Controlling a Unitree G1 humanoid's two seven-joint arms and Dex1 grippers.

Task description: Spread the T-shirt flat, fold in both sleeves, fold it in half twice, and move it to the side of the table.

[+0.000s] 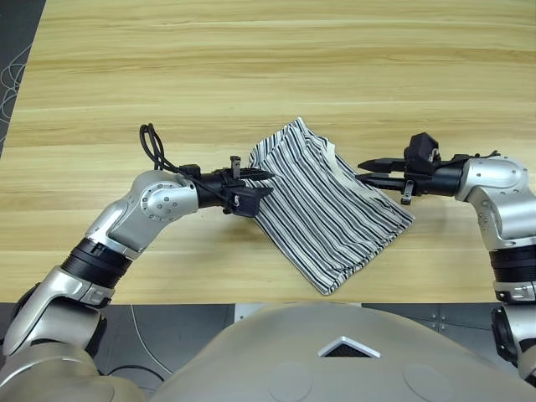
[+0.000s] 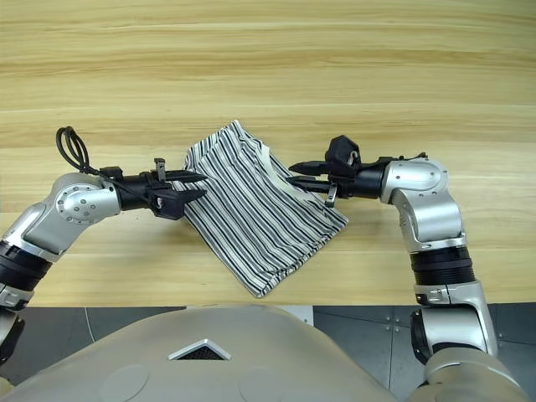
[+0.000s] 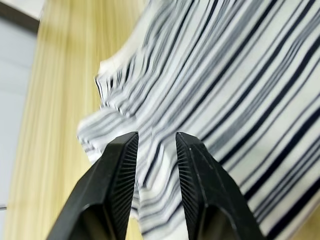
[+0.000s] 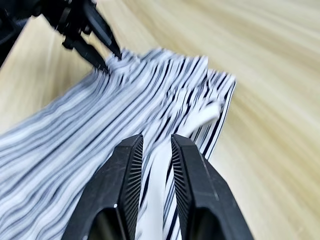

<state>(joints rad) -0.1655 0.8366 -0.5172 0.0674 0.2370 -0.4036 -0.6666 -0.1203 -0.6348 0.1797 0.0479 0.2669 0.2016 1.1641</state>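
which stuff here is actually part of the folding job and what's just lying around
Job: striped T-shirt; left gripper and right gripper, jaws on its edges; the table under it.
Lying about: thin cables on the floor past the table's left edge.

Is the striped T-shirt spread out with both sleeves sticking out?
No, the T-shirt is folded into a compact rectangle with no sleeves sticking out, the left fingers and right fingers at opposite edges.

floor (image 1: 167, 314): dark grey | wire (image 1: 10, 71): pale loops, far-left floor
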